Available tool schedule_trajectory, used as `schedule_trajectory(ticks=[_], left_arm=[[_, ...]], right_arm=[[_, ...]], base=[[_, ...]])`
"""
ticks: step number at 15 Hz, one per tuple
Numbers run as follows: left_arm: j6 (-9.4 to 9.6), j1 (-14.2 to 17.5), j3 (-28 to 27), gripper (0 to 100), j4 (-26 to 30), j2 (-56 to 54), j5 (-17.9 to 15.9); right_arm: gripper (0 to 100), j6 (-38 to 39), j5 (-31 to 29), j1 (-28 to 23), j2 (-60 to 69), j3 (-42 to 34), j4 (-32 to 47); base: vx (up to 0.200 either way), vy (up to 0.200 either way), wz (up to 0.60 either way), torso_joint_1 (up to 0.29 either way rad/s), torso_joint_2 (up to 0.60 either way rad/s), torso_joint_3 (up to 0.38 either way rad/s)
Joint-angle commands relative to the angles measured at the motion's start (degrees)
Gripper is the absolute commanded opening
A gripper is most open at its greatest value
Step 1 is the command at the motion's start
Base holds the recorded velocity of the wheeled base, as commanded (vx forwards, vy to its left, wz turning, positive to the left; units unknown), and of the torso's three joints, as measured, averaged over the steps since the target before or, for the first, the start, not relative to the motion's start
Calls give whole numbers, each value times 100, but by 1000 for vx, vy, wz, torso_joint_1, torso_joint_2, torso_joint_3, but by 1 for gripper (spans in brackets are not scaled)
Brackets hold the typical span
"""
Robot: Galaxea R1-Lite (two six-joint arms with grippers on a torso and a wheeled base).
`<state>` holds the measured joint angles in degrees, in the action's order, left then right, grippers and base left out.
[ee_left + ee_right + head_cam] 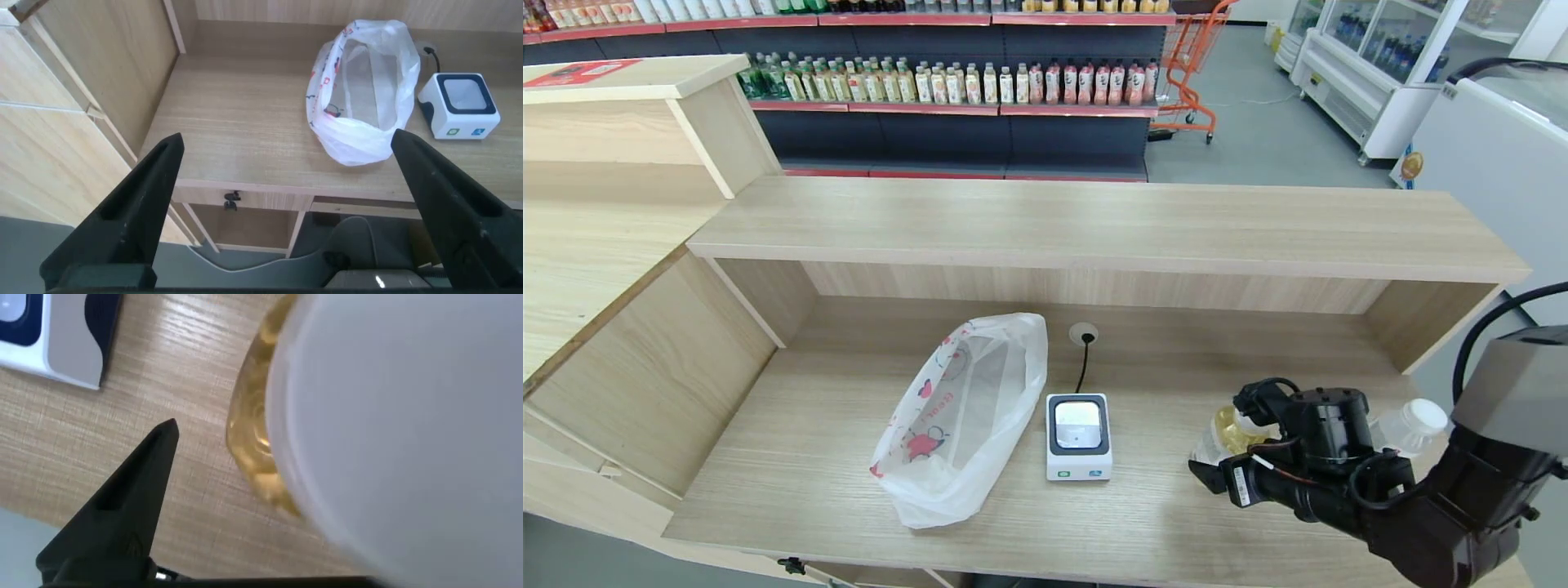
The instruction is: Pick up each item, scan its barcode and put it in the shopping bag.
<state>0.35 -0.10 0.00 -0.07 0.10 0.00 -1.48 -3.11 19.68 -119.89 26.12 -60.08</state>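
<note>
The right pincer (1232, 457) was held open about a bottle of yellow liquid (1223, 428), which was stood on the counter (1143, 523) right of the scanner (1078, 437). The shopping bag (964, 408) was laid left of the scanner. The left pincer (286, 143) was held wide open and empty.

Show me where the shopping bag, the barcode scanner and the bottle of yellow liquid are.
shopping bag (964, 416), head view, middle of its upper plastic side.
barcode scanner (1078, 426), head view, its glass window.
bottle of yellow liquid (1222, 434), head view, its yellow body.
</note>
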Motion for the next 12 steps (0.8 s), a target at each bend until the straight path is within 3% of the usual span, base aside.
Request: schedule_trajectory(ticks=[1,12], left_arm=[[0,1,0,100,-1,-1,0],[0,1,0,100,-1,8,0]], right_arm=[[100,-63,-14,36,-368,156,-180],[100,-433,-6,115,-1036,306,-1771]], base=[[0,0,0,0,0,0],[0,0,0,0,0,0]])
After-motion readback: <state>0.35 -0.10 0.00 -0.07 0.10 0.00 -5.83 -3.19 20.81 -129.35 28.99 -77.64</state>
